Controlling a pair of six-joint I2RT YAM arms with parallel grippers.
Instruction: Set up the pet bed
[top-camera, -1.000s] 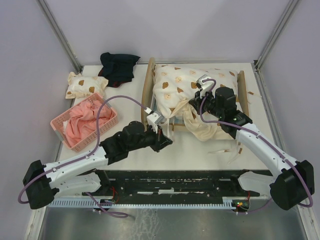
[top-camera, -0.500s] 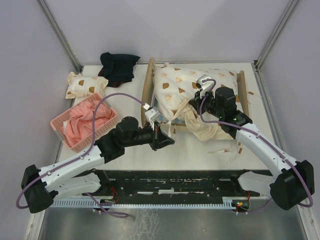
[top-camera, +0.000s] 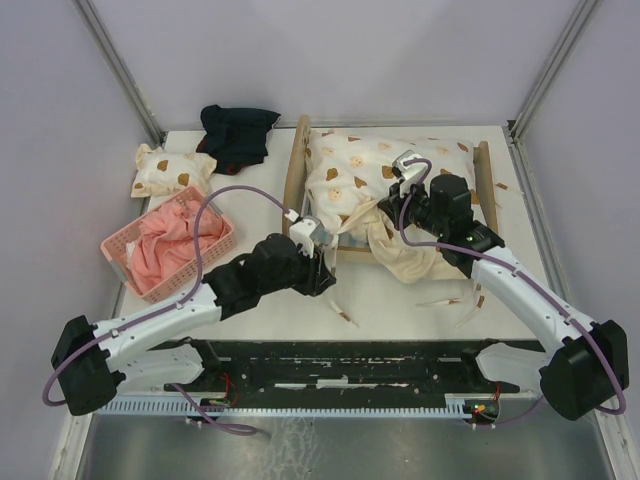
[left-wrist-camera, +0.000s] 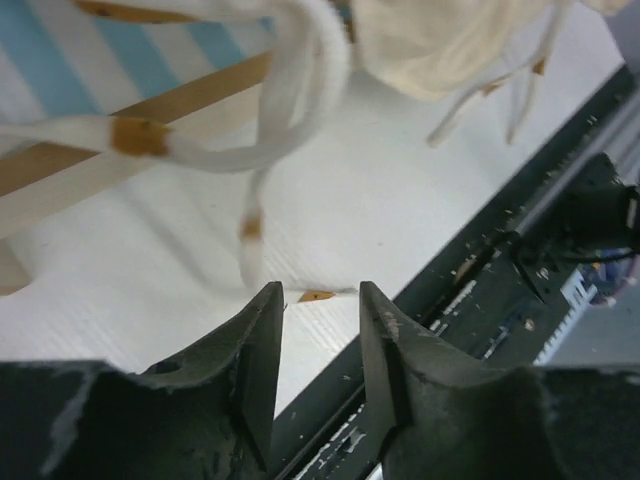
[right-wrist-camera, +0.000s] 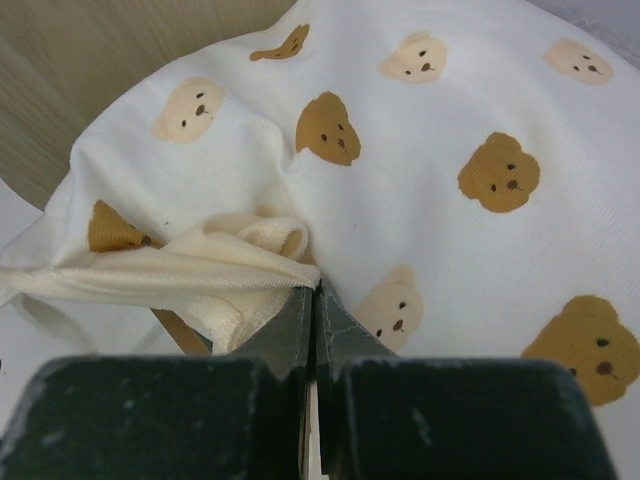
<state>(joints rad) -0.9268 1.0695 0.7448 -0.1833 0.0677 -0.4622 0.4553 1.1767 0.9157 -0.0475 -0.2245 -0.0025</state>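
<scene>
While the right gripper pinches the cream bear-print quilt atop the plywood pet bed, the left gripper gapes narrowly, empty, beside it.

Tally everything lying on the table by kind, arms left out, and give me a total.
Wooden pet bed: 1
Bear-print soft pieces: 2, the quilt and the pillow
Pink basket: 1
Pink cloth inside that basket: 1
Dark cloth: 1
Total: 6
</scene>
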